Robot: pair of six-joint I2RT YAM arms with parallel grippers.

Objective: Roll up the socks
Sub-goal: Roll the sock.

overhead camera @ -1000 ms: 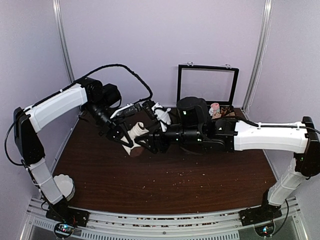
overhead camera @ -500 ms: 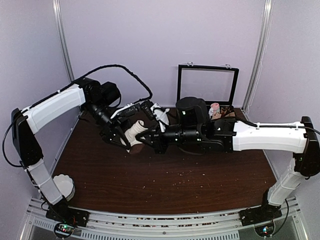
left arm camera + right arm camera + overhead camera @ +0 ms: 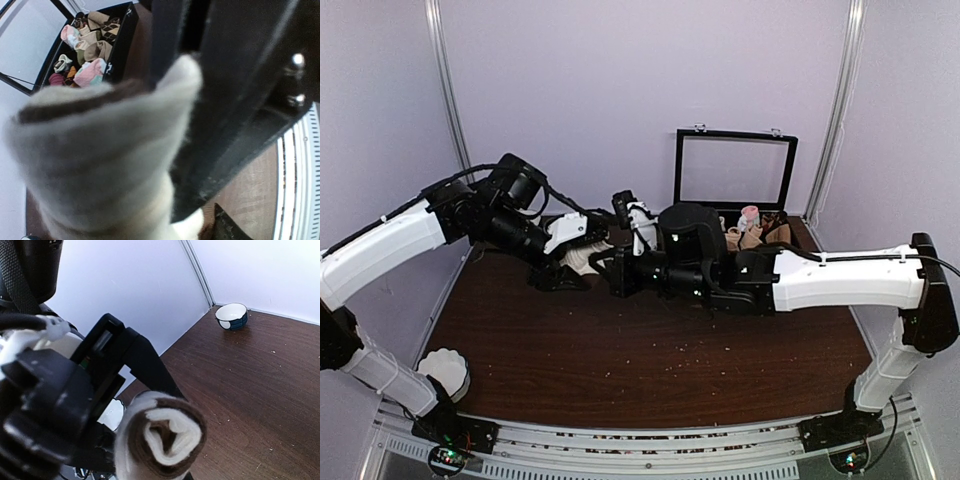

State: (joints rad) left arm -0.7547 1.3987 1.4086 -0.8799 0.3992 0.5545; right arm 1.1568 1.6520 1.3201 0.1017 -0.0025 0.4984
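Seen from above, two robot arms meet over the far left part of a dark wooden table (image 3: 650,360). Between their tips are the socks (image 3: 582,257), a tan pair wound into a short thick roll with a pale core and a brown band at its end. The right wrist view shows the roll end-on, raised above the table.

The left end effector (image 3: 563,268) comes in from the left. In its own camera the roll fills the frame and lies against one black finger (image 3: 235,100). The other finger is hidden, so I cannot tell whether it is open or gripping.

The right end effector (image 3: 612,272) comes in from the right with its jaws closed. The roll sits right at its tip, but I cannot tell whether it pinches the fabric.

A black box (image 3: 782,222) of other socks stands at the back right, its lid (image 3: 735,170) raised. A small bowl (image 3: 445,372) sits near the front left corner.
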